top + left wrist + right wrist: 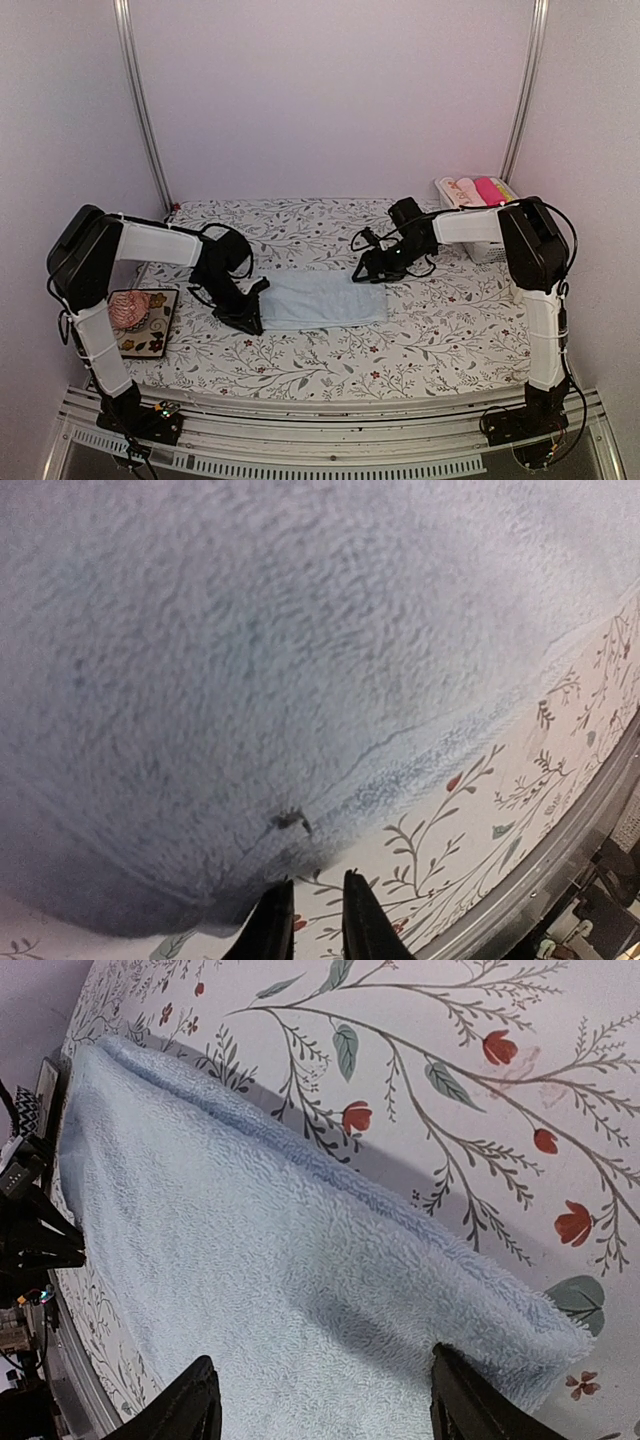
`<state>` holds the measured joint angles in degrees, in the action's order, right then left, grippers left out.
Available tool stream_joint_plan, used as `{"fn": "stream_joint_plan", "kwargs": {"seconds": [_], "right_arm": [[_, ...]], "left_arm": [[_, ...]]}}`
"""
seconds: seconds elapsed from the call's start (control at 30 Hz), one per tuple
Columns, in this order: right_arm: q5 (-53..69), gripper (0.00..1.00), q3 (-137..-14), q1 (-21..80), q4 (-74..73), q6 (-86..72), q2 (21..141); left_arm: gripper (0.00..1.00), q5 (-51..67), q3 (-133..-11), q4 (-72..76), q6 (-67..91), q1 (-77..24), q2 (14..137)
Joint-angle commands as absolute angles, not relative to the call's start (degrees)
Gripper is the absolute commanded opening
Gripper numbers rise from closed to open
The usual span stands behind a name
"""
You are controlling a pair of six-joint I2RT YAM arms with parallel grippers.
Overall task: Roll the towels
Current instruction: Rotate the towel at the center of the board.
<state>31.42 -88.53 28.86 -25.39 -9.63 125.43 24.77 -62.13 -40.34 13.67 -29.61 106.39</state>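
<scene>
From above, your light blue terry towel [320, 300] lies flat on the floral worktop [420, 345], between the two arms. Left wrist: your left jaws are nearly closed at its edge. Right wrist: your right jaws are spread wide, straddling its end.

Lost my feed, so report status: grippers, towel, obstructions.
Left gripper nearly closed at light blue towel's left end, hold unclear. Right gripper open over its right end. Towel flat, unrolled. Nothing lying on it.
</scene>
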Motion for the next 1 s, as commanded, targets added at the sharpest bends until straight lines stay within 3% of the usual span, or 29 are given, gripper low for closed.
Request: {"fn": "stream_joint_plan", "kwargs": {"seconds": [0.0,0.43,0.6,0.7,0.8,0.9,0.93,0.97], "right_arm": [[26.51,0.73,-88.82,27.82,-28.19,-10.19,124.97],[27.83,0.78,-89.83,25.94,-30.84,-7.66,114.12],[22.91,0.89,-91.08,25.01,-31.2,-5.47,112.0],[21.11,0.9,-91.28,24.76,-31.7,-3.85,113.05],[21.57,0.9,-90.69,24.73,-32.22,-3.89,113.97],[22.23,0.91,-88.24,24.7,-30.75,-5.14,113.84],[23.07,0.91,-87.57,24.7,-30.28,-5.5,113.87],[23.86,0.91,-86.83,24.72,-29.77,-6.02,113.87]], "left_arm": [[0.19,16.39,-63.82,-39.42,14.49,-28.83,109.42],[0.15,3.32,-78.69,-38.34,13.01,-24.28,122.17],[0.2,-2.54,-98.18,-39.2,12.41,-22.26,132.49],[0.23,-5.49,-112.74,-40.9,12.58,-21.94,139.46],[0.33,-6.26,-121.86,-44.15,13.66,-21.95,141.39],[0.5,-8.14,-117.39,-40.89,13.73,-22.02,135.71],[0.61,-8.96,-113.98,-38.93,13.76,-21.98,132.77],[0.86,-9.54,-109.94,-36.64,13.69,-21.98,129.85]]}}
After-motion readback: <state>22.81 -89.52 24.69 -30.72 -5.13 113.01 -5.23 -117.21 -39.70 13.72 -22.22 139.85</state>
